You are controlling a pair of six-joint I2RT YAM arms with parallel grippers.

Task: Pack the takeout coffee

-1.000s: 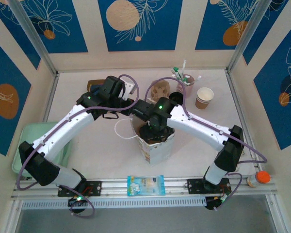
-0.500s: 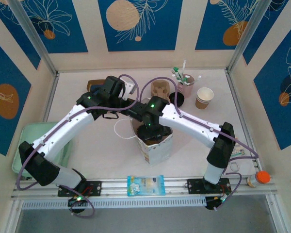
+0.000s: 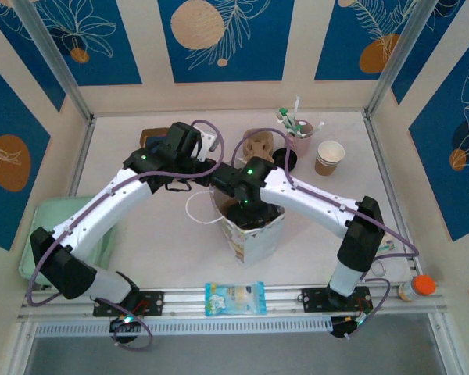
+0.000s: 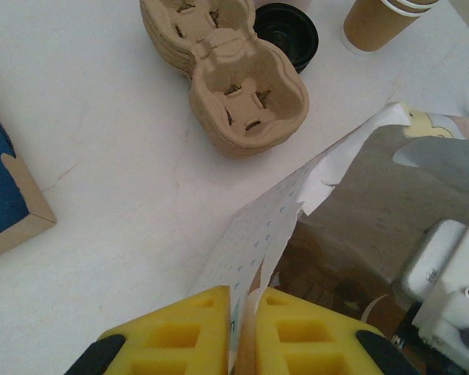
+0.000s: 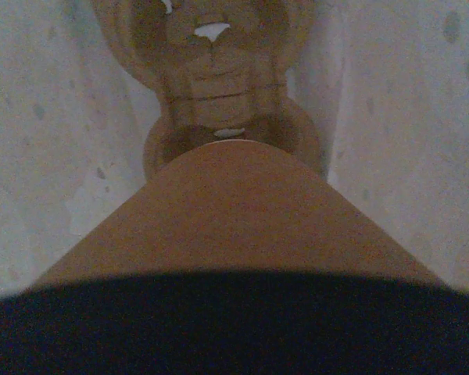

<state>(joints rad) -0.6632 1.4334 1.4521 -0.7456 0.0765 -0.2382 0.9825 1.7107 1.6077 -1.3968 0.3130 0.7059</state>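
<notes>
Gripping wide around the coffee cup (image 5: 234, 211), your right claw (image 3: 246, 209) hangs inside the paper bag (image 3: 254, 241), with the cup's base over the cardboard tray (image 5: 211, 70) at the bottom. Your left claw (image 4: 242, 303) is pinched narrow on the bag's rim, holding the mouth open. This looks like the lowering step, so next ease the cup straight down into a tray pocket, then let go.

Walls of the bag (image 5: 399, 117) crowd the cup (image 5: 234, 211); carrier (image 5: 215, 78) sits below.
</notes>
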